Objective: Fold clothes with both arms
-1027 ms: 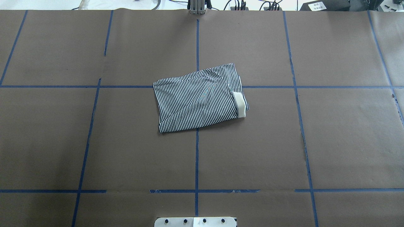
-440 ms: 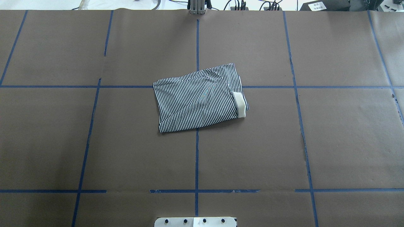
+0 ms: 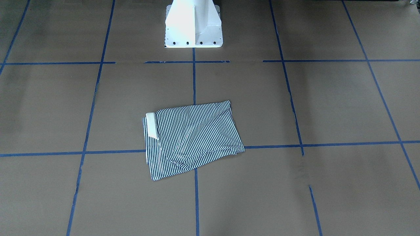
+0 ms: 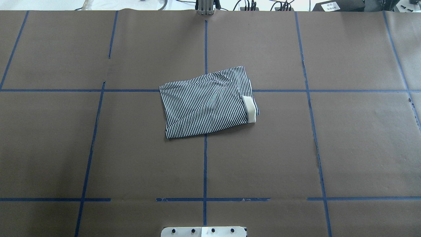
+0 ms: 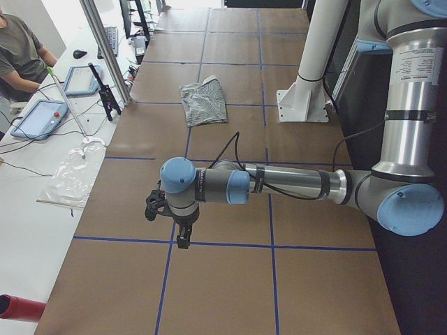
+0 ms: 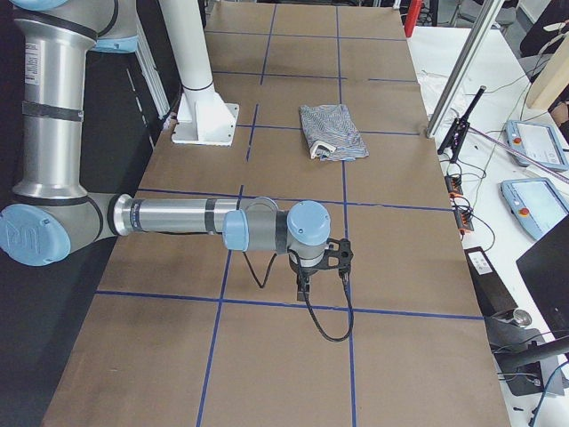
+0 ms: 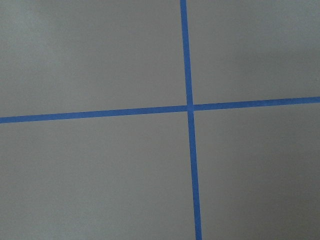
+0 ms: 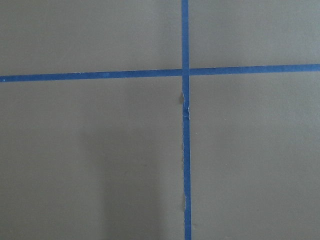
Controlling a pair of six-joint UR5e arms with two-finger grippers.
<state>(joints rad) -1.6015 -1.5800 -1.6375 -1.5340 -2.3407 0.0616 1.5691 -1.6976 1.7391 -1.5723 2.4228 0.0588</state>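
Observation:
The striped polo shirt (image 4: 207, 103) lies folded into a compact rectangle near the table's middle, with its cream collar (image 4: 250, 107) showing at one edge. It also shows in the front-facing view (image 3: 193, 137) and in both side views (image 5: 204, 103) (image 6: 331, 132). Neither arm touches it. My left gripper (image 5: 183, 237) hangs well above the brown paper far out toward the table's left end. My right gripper (image 6: 302, 283) hangs likewise toward the right end. Both show only in the side views, so I cannot tell whether they are open or shut. The wrist views show only paper and blue tape.
The table is covered in brown paper (image 4: 98, 148) with a blue tape grid. The white pedestal base (image 3: 193, 23) stands at the robot's edge. A side bench holds tablets (image 5: 42, 118) and cables, and a seated person (image 5: 17, 49) is beside it.

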